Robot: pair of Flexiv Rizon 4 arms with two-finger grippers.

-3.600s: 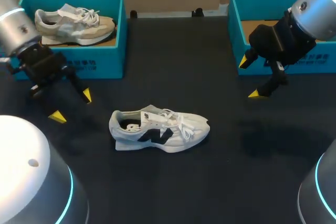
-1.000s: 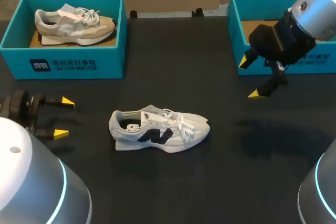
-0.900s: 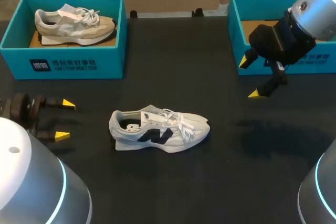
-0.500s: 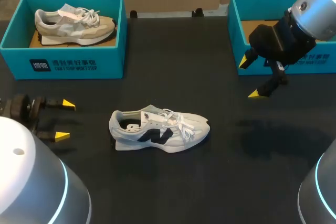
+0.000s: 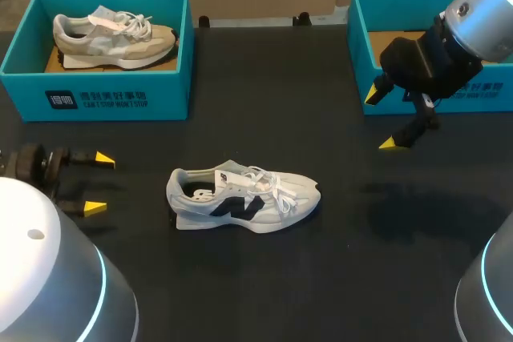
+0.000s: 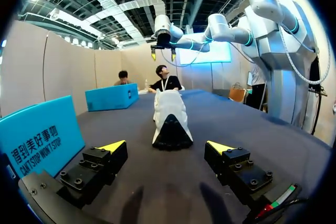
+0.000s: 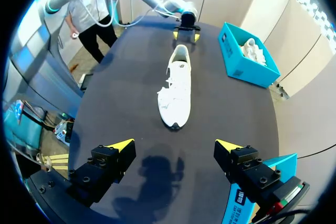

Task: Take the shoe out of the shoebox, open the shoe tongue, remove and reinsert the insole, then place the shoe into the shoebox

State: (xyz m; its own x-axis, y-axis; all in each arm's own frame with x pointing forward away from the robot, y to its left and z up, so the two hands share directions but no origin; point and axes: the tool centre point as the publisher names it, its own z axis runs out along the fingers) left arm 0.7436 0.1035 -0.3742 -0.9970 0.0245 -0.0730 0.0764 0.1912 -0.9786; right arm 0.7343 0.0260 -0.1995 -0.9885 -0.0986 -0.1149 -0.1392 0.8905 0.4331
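Note:
A white shoe point(image 5: 240, 195) with a black side logo lies on its sole on the black table, toe toward the right. Its heel faces my left gripper point(image 5: 100, 184), which lies low and level at the table's left, open and empty. In the left wrist view the shoe point(image 6: 169, 114) sits just ahead of that gripper point(image 6: 167, 146), between the lines of the fingers but apart from them. My right gripper point(image 5: 381, 119) hangs open and empty in front of the right teal shoebox point(image 5: 361, 46). From the right wrist view the shoe point(image 7: 176, 90) lies ahead of the gripper point(image 7: 174, 145) and well below it.
A second teal shoebox point(image 5: 104, 100) at the back left holds a beige shoe point(image 5: 112, 35). In the left wrist view this box's front wall point(image 6: 37, 135) stands close beside the left gripper. Bare black table point(image 5: 264, 278) lies in front of the shoe.
Since the oldest frame my left gripper has dropped from beside the left box to table level, fingers turned toward the shoe's heel. Over the last second it barely shifts. The right arm is still.

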